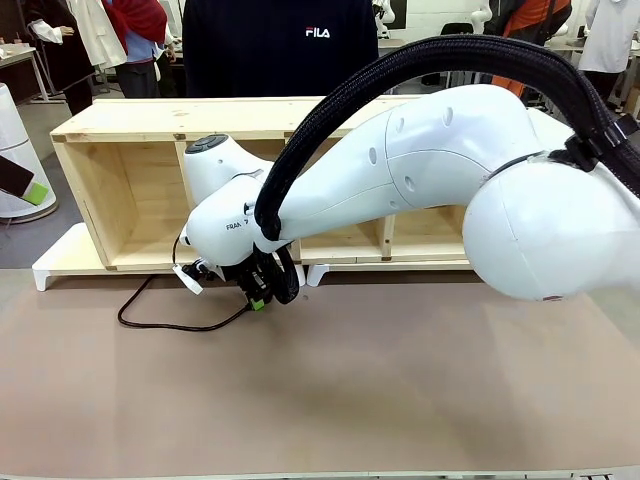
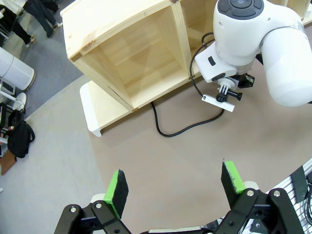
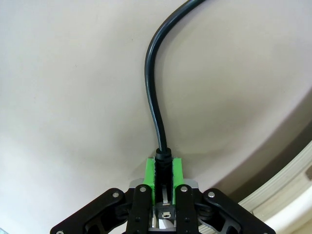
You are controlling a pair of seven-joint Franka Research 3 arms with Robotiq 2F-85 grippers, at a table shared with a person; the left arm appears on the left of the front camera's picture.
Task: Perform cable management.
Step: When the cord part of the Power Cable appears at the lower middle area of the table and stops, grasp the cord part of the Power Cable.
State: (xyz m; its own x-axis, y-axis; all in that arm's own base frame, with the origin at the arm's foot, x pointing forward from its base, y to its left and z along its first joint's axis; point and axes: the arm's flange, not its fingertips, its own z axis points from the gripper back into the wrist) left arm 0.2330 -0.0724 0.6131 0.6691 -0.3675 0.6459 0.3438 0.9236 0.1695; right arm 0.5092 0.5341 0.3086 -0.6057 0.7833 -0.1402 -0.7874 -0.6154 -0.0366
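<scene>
On the tabletop (image 1: 400, 380) just in front of the wooden shelf (image 1: 120, 130), the right arm's (image 1: 430, 170) jaws are pinched narrow on the thicker end of the cable (image 3: 153, 97), whose slack loops across the surface back toward the shelf. The left jaws hang wide and empty, well apart. Light and limp, the cord will likely trail and kink, so its stiffer moulded end seems the surest hold.

"fila" on sweater (image 1: 317, 32), "fran" on right arm (image 1: 236, 227)
</scene>
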